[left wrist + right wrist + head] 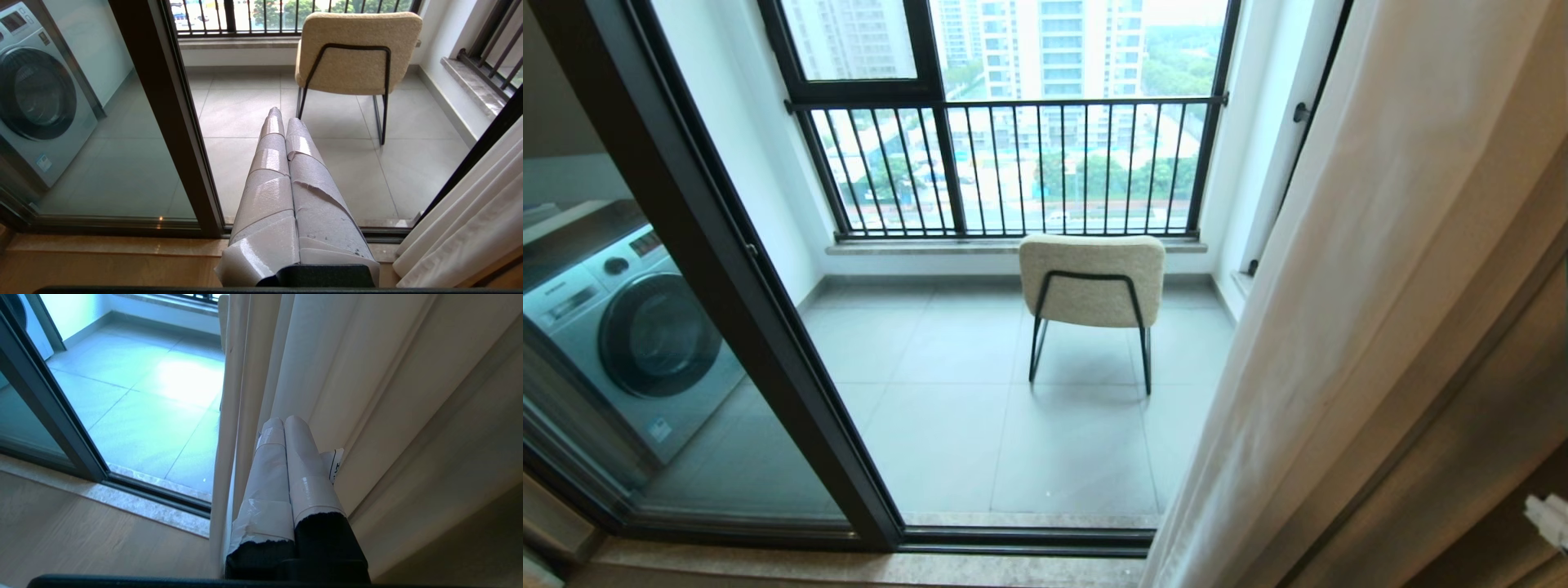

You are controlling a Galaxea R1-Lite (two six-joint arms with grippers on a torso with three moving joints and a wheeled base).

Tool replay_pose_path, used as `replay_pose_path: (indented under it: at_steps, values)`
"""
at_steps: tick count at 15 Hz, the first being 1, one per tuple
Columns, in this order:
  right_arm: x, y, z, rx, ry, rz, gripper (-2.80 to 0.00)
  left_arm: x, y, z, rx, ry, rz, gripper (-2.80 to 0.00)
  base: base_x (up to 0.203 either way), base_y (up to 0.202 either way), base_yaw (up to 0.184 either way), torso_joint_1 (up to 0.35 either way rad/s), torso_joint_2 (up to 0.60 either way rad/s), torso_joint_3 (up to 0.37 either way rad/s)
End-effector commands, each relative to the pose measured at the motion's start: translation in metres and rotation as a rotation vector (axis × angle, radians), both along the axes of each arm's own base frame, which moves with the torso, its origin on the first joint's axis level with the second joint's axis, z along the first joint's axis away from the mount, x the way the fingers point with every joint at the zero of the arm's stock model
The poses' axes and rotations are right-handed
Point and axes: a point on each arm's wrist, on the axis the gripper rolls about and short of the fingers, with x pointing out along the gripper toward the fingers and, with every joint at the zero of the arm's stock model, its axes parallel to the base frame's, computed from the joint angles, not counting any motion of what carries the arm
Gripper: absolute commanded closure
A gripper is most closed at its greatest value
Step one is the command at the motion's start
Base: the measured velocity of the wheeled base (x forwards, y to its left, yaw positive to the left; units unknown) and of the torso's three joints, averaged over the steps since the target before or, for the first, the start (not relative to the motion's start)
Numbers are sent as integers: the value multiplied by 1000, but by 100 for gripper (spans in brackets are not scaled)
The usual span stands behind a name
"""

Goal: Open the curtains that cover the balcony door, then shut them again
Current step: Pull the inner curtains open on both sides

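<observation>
At balcony door (727, 269): dark-framed glass panel slid left, opening bare. Curtains (1339, 327) gathered right of doorway. Chair (1092, 282) beyond door. Right gripper (284, 424) clenched, holding a curtain fold. Left gripper (282, 118) clenched, empty, facing doorway.

High-rise flat balcony, washing machine (621, 327), chair (1092, 282) (curtained doorway)

The balcony door (727, 269) stands on the left, with a washing machine (629, 335) behind its glass. The curtains (1339, 310) hang bunched on the right. Between them the opening shows the balcony floor (980, 408), where a chair (1092, 282) stands before the railing (1013, 163), its back toward the room
</observation>
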Motion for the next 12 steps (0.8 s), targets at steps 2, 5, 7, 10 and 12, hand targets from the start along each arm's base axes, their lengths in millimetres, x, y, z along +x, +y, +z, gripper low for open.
replay_pose_path:
  at_steps: [2, 5, 7, 10, 12]
  values:
    - [-19, -2, -10, -1, -18, -12, 0, 0, 0, 0, 0, 1, 0, 0, 0, 0, 0, 0, 0, 0]
    - [-34, -4, -22, -15, -1, -56, 0, 0, 0, 0, 0, 0, 0, 0, 0, 0, 0, 0, 0, 0]
    - [-43, -4, -34, -75, 26, -111, 0, 0, 0, 0, 0, 1, 0, 0, 0, 0, 0, 0, 0, 0]
    - [-52, -5, -45, -98, 32, -154, 0, 0, 0, 0, 0, 0, 0, 0, 0, 0, 0, 0, 0, 0]
    - [-63, -5, -51, -22, -11, -164, 0, 0, 0, 0, 0, 1, 0, 0, 0, 0, 0, 0, 0, 0]
